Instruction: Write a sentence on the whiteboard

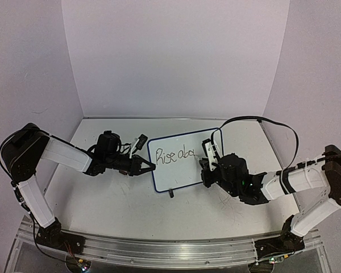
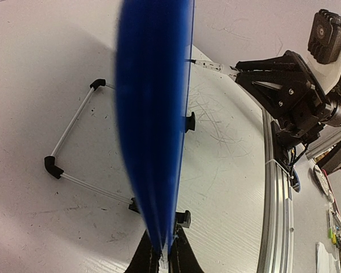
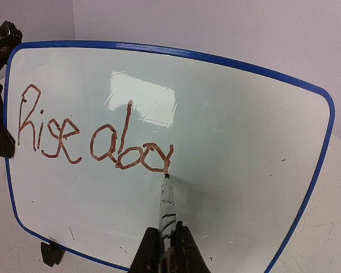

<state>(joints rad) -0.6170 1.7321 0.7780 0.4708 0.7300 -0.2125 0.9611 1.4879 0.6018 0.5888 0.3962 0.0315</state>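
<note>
The whiteboard (image 1: 182, 173) stands near the middle of the table (image 1: 119, 205), between the two arms, its face turned towards the front. The left gripper (image 1: 150, 166) meets it at the 9 o'clock edge in the top view. In the left wrist view, the jaws (image 2: 163, 259) are closed tight on the blue rim (image 2: 153, 114), which runs up from 6 o'clock as a thin edge-on strip. To the 9 o'clock side of that strip the wire stand (image 2: 74, 122) rests on the table, and two black clip feet (image 2: 189, 121) show on the 3 o'clock side.

The right gripper (image 1: 206, 166) sits at the board's 3 o'clock edge. From its wrist camera the fingers (image 3: 165, 250) are shut around a marker (image 3: 167, 210) that rises from 6 o'clock, with its tip touching the board's face just below centre.

The sentence (image 3: 94, 139) is only part written. It reads "Rise abo" in reddish-brown strokes, plus the start of one more letter where the tip rests. The words lie in one row across the board's 9 o'clock half, and the half towards 3 o'clock (image 3: 233, 142) is bare. One black foot (image 3: 51, 253) shows at the board's 7 o'clock corner
</note>
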